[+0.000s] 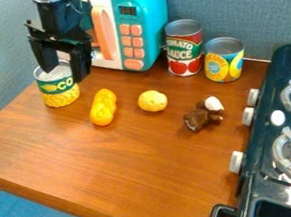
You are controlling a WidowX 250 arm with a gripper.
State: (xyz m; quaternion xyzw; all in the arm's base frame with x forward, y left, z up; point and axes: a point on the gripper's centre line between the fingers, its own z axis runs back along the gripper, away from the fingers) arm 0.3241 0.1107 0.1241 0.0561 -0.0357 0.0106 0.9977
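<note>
Can (62, 98) with lettered green-and-yellow label (56, 86), near the spread gripper (66, 73)

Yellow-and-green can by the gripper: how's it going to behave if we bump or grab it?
The yellow-and-green can looks rigid, so it probably won't give under a squeeze. It stands upright on a flat end and is fairly squat, so a low push should slide it rather than tip it. On its side, the round wall would likely roll.

I see a short can (60, 94) with a green-and-yellow label — yellow kernels pictured low down — standing upright near the upper-left edge of the wooden surface (149, 165).
</note>
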